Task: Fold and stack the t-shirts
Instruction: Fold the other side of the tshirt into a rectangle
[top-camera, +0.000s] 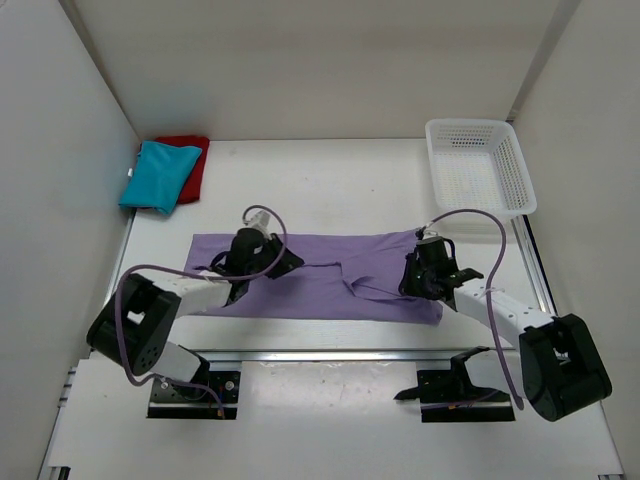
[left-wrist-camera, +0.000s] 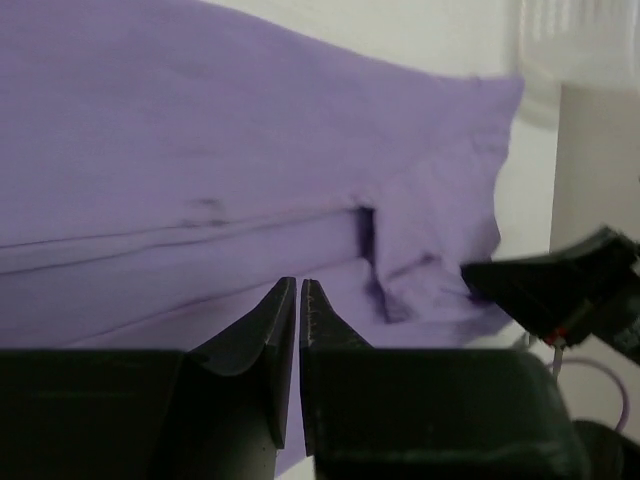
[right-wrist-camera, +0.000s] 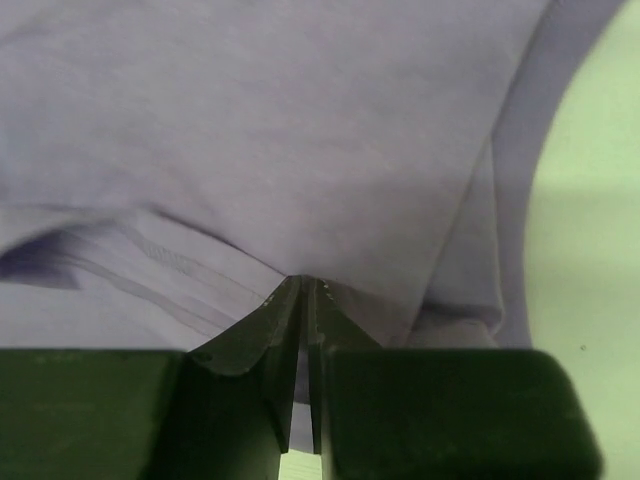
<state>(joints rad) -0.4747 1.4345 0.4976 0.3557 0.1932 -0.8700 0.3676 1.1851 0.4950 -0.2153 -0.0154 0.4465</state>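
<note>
Right gripper (right-wrist-camera: 303, 287) slightly open at the lavender shirt (top-camera: 320, 287); left gripper (left-wrist-camera: 298, 287) nearly closed above it. Teal shirt (top-camera: 158, 177), red shirt (top-camera: 193, 160) and basket (top-camera: 470, 126) occupy the surface's far corners.

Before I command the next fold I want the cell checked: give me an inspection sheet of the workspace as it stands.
Surface: white table, no spills seen.
Job's things: purple t-shirt spread across the middle, partly folded lengthwise; teal t-shirt folded, lying on the folded red t-shirt at the far left corner.
Clutter: white mesh basket at the far right, nothing seen inside.
Grippers: left gripper shut over the purple shirt's left part, pinch not clear; right gripper slightly open at the cloth near its right end.
Cables: left cable and right cable loop off their arms, neither seen snagged.
Surroundings: plain white walls; nothing else seen.
</note>
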